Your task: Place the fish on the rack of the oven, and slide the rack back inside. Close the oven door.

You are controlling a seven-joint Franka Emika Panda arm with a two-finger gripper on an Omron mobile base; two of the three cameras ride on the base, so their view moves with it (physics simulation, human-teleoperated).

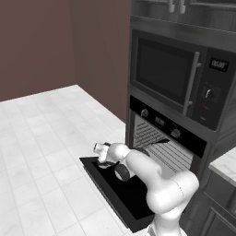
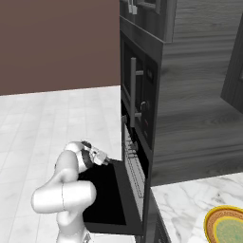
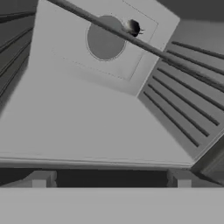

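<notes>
White and bulky, the robot arm rises closest to the base cameras, bending forward over the dropped oven door, a wide black panel lying flat and open above the pale tiled floor. Behind it stands the tall dark cabinet column holding the oven, whose control strip of round knobs runs over the open cavity with its ribbed grey side walls. Above the oven sits the microwave with its vertical handle and small display. At the right of the right base view, a marble counter carries a round yellow-orange plate with a greenish centre.

Inside the cavity, the rack shows in the hand view as a thin bar crossing the oven's grey back wall. On it lies the fish, small and dark, near the round fan disc.

Over the door, the gripper points toward the cavity, its fingers spread wide apart and holding nothing.
</notes>
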